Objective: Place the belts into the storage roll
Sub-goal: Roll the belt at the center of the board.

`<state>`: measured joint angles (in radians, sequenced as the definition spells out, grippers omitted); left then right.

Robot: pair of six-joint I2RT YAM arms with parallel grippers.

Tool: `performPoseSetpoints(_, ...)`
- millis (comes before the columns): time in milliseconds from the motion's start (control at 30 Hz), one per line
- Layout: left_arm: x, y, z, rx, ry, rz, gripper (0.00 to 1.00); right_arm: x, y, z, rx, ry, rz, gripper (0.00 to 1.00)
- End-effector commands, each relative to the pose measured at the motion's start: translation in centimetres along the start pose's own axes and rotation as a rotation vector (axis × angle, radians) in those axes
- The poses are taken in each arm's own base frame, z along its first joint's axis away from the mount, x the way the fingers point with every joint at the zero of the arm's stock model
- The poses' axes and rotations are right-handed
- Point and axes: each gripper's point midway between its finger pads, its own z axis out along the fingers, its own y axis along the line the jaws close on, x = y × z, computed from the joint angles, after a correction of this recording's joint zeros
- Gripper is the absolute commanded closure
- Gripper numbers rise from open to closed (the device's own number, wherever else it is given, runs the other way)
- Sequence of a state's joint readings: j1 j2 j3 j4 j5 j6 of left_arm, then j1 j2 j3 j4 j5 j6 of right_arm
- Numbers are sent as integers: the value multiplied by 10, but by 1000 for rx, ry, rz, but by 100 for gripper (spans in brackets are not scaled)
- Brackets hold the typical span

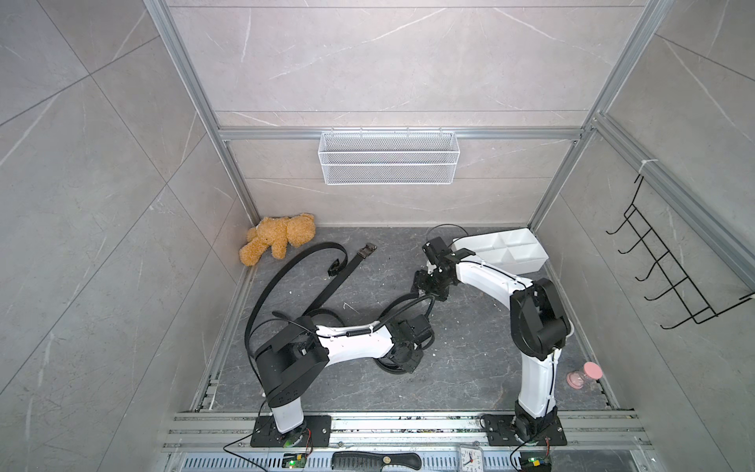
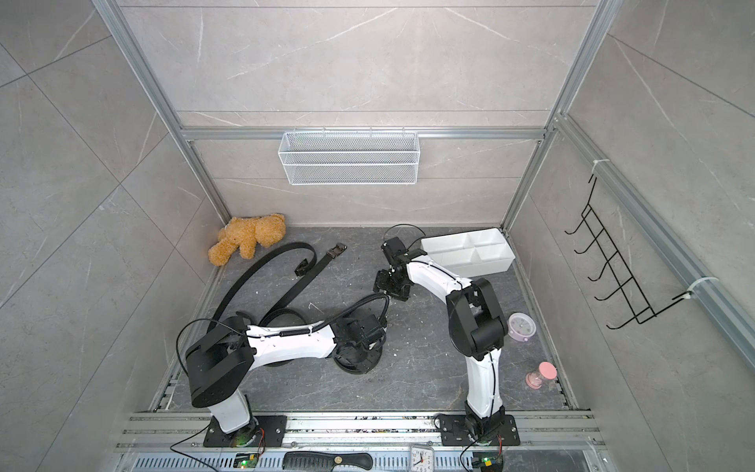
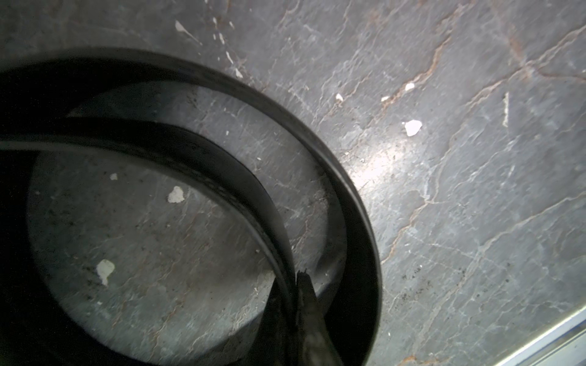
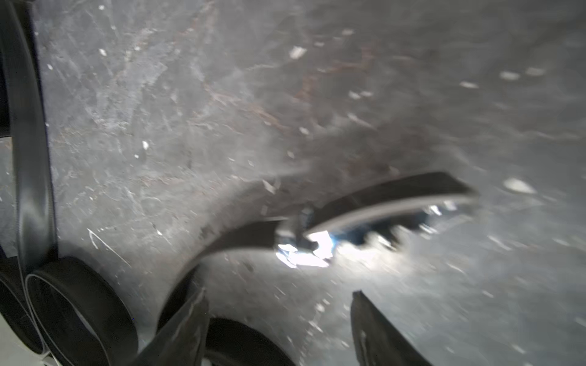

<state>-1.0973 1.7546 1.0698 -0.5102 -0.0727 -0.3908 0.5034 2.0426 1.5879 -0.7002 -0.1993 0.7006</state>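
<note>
Grey stone-look surface [image 1: 470,376]: toward its front edge, near the middle, a coiled belt [image 3: 222,164] stands on edge, and the left hand [image 3: 293,291] is pinched shut on an inner turn. A curved belt [image 1: 327,245] and a straight belt [image 1: 347,272] lie toward the far left corner beside a teddy bear [image 1: 278,239]. The storage roll [image 1: 527,263] sits in the far right corner. The right hand [image 4: 277,293] hangs open mid-surface. A clock [image 1: 470,457] on the front rail has numerals too small to read.

Grey marbled tile walls [image 1: 367,61], dark slate floor [image 1: 470,367], aluminium framing [image 1: 388,134]
</note>
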Motion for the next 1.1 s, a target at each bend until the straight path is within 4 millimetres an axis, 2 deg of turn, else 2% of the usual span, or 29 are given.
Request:
performPoseSetpoints(0, 17, 13, -3, -52, 45, -1, 100, 17, 18, 19, 13, 65, 15, 29)
performPoseSetpoints(133, 23, 21, -2, -83, 56, 0, 100, 32, 18, 40, 57, 97, 12, 36)
performPoseSetpoints(233, 27, 27, 1, -94, 67, -13, 100, 35, 9, 50, 96, 107, 5, 50)
performPoseSetpoints(267, 28, 30, 2, -96, 69, -22, 100, 34, 3, 51, 115, 106, 2, 57)
performPoseSetpoints(333, 28, 37, 4, -99, 72, -47, 100, 30, -10, 52, 146, 100, 3, 82)
performPoseSetpoints(400, 29, 43, 5, -97, 82, -69, 100, 24, -27, 44, 179, 78, 12, 100)
performPoseSetpoints(567, 40, 61, 9, -129, 133, -88, 100, 23, -75, 10, 237, 39, 33, 100)
performPoseSetpoints(667, 50, 72, 13, -150, 169, -102, 100, 33, -97, -8, 270, 27, 29, 100)
performPoseSetpoints(767, 54, 87, 15, -171, 196, -137, 100, 52, -121, -19, 295, 45, 43, 100)
performPoseSetpoints(967, 42, 118, 21, -172, 216, -219, 100, 94, -162, -38, 323, 77, 87, 100)
performPoseSetpoints(1067, 30, 129, 27, -180, 223, -226, 100, 106, -177, -52, 331, 67, 106, 100)
